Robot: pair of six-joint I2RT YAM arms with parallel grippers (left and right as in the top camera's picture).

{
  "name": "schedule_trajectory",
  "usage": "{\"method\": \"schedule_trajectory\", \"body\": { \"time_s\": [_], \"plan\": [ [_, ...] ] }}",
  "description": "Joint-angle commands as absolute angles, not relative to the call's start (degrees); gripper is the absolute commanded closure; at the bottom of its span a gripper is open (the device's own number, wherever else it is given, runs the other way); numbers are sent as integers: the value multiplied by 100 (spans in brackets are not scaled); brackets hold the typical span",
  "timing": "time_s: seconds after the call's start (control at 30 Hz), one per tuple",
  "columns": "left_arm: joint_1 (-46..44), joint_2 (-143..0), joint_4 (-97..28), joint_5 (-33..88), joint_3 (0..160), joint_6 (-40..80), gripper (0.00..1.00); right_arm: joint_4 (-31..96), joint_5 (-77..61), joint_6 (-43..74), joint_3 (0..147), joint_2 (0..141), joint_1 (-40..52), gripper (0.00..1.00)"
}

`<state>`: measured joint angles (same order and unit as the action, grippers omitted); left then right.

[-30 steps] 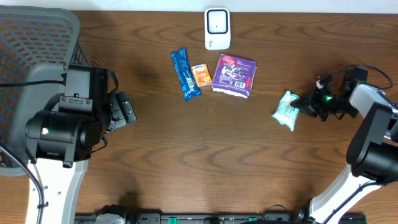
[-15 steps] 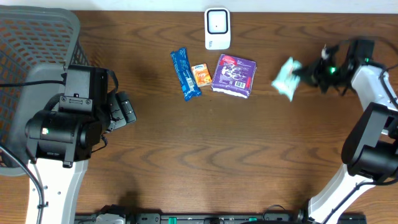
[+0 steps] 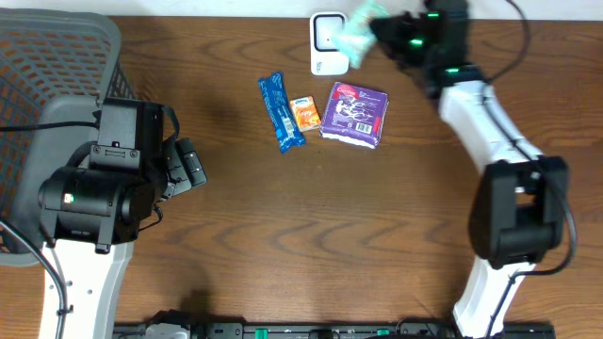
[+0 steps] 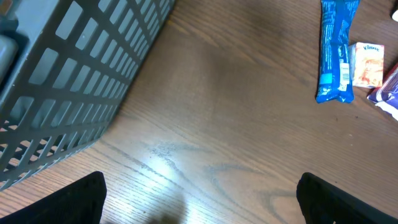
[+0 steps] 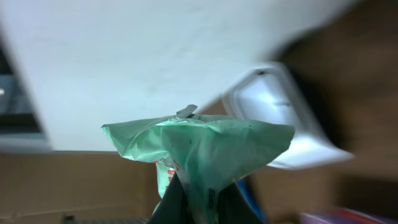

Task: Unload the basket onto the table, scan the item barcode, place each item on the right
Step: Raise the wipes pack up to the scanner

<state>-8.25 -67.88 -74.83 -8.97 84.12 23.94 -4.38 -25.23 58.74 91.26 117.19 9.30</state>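
My right claw [image 3: 380, 36] is clamped on one green packet [image 3: 358, 34], held over the single white scanner [image 3: 326, 52] at the far edge. My left claw [image 4: 202, 202] stands wide open and holds nothing, beside one grey basket [image 3: 57, 75]. One blue bar [image 3: 281, 113], one orange tissue pack [image 3: 304, 113] and one purple packet [image 3: 356, 114] lie on the dark wood table [image 3: 330, 226].
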Motion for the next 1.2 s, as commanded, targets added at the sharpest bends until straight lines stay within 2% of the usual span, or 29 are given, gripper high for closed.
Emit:
{"method": "schedule_trajectory", "body": {
  "time_s": [0.0,0.17,0.43,0.57,0.93,1.17],
  "plan": [
    [-794,-6816,-7500,-963,8464,2362,2,-755,-1083,6340,9415,11937,1415,99],
    [-794,-6816,-7500,-963,8464,2362,2,-707,-545,6252,9800,12342,1597,99],
    [-794,-6816,-7500,-963,8464,2362,2,-705,-1236,6211,10849,13465,1568,99],
    [-794,-6816,-7500,-965,8464,2362,2,-537,-1404,5684,11264,13596,1520,99],
    [-794,-6816,-7500,-963,8464,2362,2,1905,-1356,4386,13028,13552,1194,99],
    [-794,-6816,-7500,-963,8464,2362,2,4560,-729,3603,14451,13552,196,99]
  ]
}}
